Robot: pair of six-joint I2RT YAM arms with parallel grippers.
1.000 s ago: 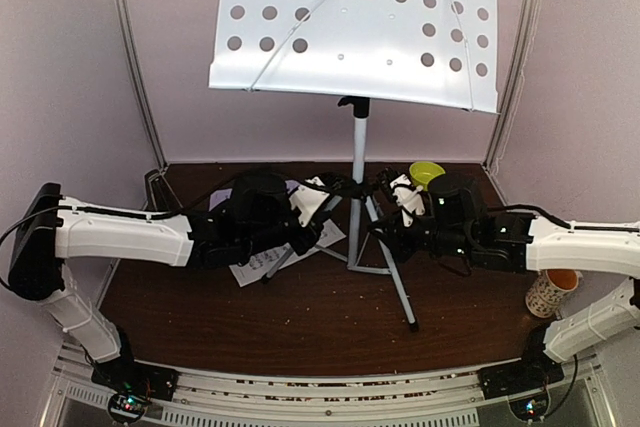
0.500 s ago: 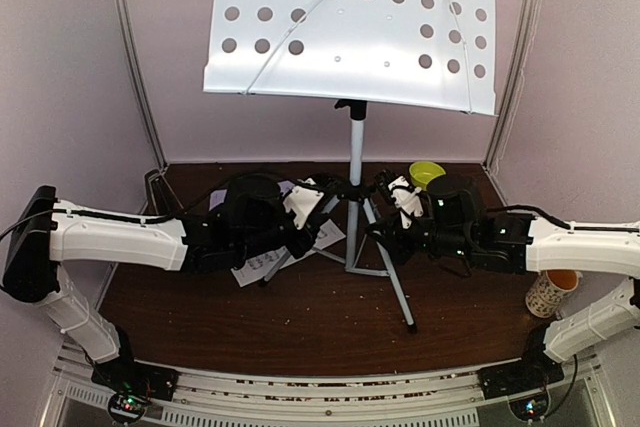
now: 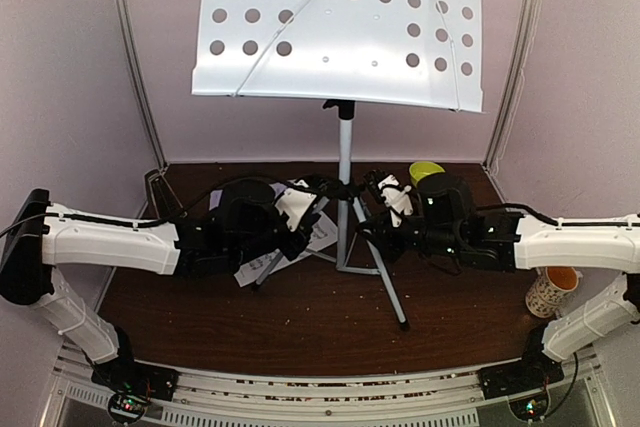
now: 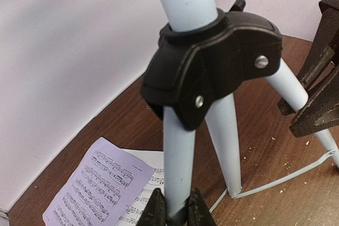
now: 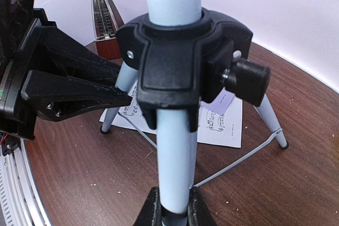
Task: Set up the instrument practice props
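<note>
The left end effector (image 4: pixel 175 211) is shut tight around one silver leg of the music stand (image 3: pixel 338 29), gripping just below the black hub where the legs meet. The left arm reaches in low from the near left corner of the table (image 3: pixel 300 332), forearm almost level, wrist turned toward the middle.

The right end effector (image 5: pixel 172 207) is clamped the same way on another leg of the stand, also under the hub. The right arm stretches in low from the near right corner, so the two arms meet either side of the tripod.

The stand's pole rises about upright from the middle of the table, with the white perforated desk high above both arms. One leg slants toward the near edge. Whether the feet touch the table cannot be told.

A lavender music sheet (image 4: pixel 98 190) overlaps a white music sheet (image 5: pixel 225 128) flat on the table under the tripod, on the left arm's side. A dark-red metronome (image 5: pixel 105 25) stands behind them near the far left corner. A green bowl (image 3: pixel 426 173) sits by the far edge, right of the pole. A patterned cup (image 3: pixel 551 293) stands at the right edge.
</note>
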